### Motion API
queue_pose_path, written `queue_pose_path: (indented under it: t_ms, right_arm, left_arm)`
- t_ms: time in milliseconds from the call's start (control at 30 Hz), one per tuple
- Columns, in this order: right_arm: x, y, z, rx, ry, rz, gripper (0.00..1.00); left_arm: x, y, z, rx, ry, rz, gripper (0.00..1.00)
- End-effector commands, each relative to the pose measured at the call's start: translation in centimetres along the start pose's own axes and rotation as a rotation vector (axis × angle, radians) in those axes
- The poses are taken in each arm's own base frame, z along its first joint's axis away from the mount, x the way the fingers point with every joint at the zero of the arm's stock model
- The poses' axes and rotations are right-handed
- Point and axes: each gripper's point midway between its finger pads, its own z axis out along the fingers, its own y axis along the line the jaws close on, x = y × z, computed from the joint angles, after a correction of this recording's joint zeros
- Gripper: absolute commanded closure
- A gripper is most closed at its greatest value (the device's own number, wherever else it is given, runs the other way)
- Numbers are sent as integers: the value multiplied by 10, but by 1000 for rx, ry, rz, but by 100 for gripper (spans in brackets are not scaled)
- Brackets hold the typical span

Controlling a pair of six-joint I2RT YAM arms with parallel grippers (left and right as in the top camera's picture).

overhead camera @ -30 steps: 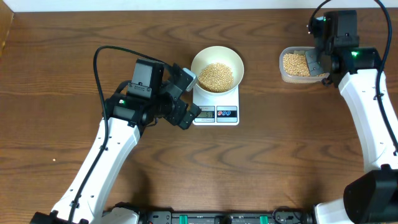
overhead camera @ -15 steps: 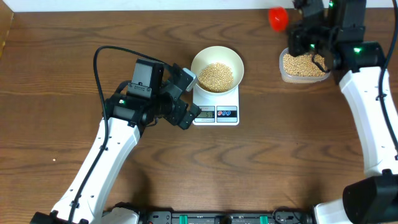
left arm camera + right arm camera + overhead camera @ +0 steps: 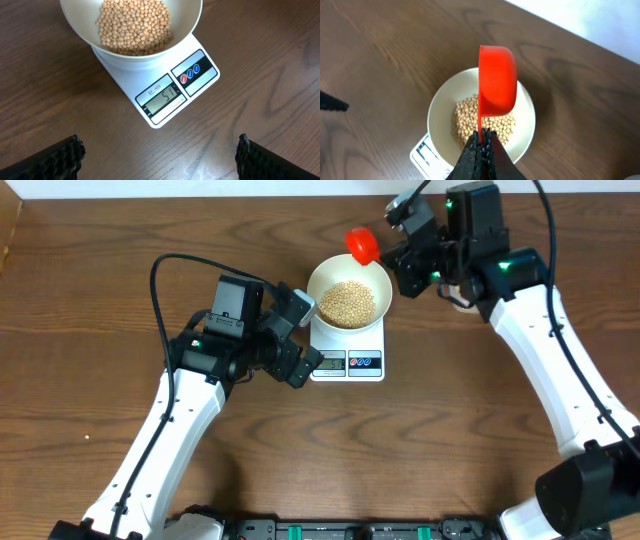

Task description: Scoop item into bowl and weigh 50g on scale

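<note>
Overhead, the right gripper (image 3: 481,146) was closed tight on the thin handle of a red scoop (image 3: 497,85), its jaws pinched together with only that handle between them. The scoop hung above the far rim of the bowl (image 3: 187,22), turned on its side so that its rounded back showed in the right wrist view; whether anything lay inside it could not be told. Below it, the beans (image 3: 134,25) formed a loose pale tan heap filling the bottom of the bowl, with bare white wall showing all around them. The bowl sat on the scale (image 3: 202,56), covering the back part of the platform and overhanging it on both sides. The front strip of the scale stayed uncovered, and its grey display (image 3: 162,97) read 51, beside three small round buttons (image 3: 190,73), one red and two blue. The scale stood on the brown wooden table (image 3: 470,410). The left gripper (image 3: 298,338) was spread wide open and held nothing; it hovered just to the left of the scale, apart from it, with its dark ribbed fingertips (image 3: 62,156) showing at the lower corners of the left wrist view and the scale's display lying between them and further ahead
</note>
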Motion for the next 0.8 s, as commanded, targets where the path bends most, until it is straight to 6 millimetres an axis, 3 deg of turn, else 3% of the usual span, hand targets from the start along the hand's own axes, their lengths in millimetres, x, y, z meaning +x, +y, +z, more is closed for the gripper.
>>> queue_pose_path:
  t_ms: [0, 267, 767]
  right_arm:
    - [8, 1, 14, -13, 39, -43, 99]
    - [37, -9, 46, -13, 133, -30, 99]
    - [60, -12, 74, 9, 215, -92, 99]
  left_arm:
    - [0, 0, 0, 2, 0, -6, 1]
    - [0, 0, 0, 2, 0, -6, 1]
    - [0, 0, 0, 2, 0, -6, 1]
